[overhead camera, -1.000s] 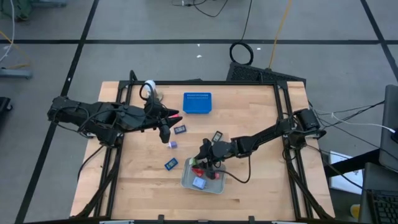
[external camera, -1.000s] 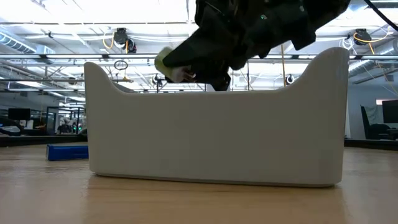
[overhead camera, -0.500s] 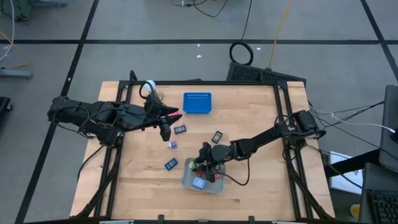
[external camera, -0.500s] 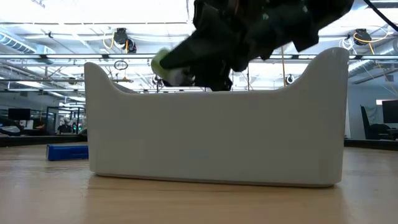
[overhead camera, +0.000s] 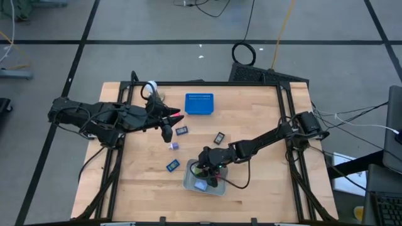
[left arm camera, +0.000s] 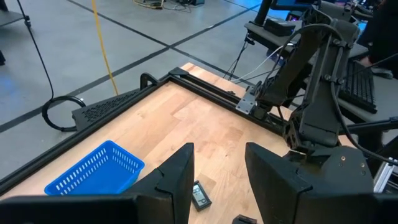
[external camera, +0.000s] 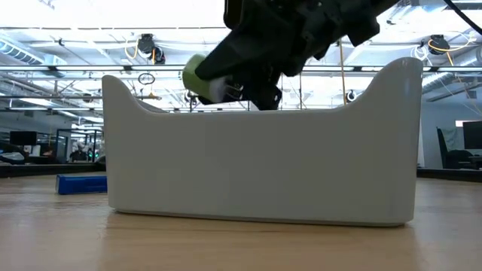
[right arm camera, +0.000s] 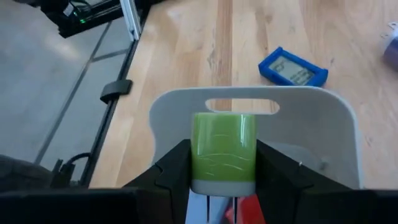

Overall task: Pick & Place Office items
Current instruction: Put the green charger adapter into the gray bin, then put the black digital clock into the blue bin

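My right gripper hangs over the white tray at the table's near middle, shut on a green office item with a white lower end. In the tray lie a blue piece and a red one. More office items lie flat on the wood: dark-blue ones and a purple one. My left gripper waits at the table's left, raised. Its fingers stand a little apart with nothing between them. My right gripper pinches the green item by its two opposite sides between its two fingers. The fingers slant down from the table's right side. The item hangs clear above the tray's rim, tilted.
A blue perforated basket stands at the far middle. A white ball on a stand is at the far left. Black frame rails run along the table's sides. Bare wood lies right of the tray.
My right gripper has edged toward the near edge and now sits farther over the tray. It has tipped a little and still holds the green item, which has kept about the same height against the tray's rim. My left arm has kept still.
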`<state>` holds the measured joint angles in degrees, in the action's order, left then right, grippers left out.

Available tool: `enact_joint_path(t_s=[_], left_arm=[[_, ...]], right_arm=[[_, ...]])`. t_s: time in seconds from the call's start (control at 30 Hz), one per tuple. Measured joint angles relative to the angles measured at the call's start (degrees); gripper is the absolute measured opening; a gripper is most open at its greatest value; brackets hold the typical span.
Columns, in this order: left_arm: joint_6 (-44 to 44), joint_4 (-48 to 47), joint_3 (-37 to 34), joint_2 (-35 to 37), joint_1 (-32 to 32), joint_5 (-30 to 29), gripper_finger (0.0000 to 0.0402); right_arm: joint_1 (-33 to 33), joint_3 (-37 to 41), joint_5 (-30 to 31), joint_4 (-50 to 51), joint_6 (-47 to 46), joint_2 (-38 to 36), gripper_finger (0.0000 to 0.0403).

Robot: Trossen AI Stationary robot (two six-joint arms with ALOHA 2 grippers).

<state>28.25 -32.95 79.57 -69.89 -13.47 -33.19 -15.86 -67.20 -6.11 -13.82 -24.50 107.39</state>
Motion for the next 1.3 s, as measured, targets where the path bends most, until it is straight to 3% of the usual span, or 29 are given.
enact_joint_path(t_s=[0.43,1.3], left_arm=[[0.26,0.00,0.00,0.00,0.00,0.02,0.0145],[0.55,0.00,0.00,0.00,0.00,0.09,0.0145]], right_arm=[[0.00,0.02,0.00,0.35,0.10,0.02,0.0139],[1.34,0.07,-1.40,-2.65,-4.82,-1.33,0.0237]])
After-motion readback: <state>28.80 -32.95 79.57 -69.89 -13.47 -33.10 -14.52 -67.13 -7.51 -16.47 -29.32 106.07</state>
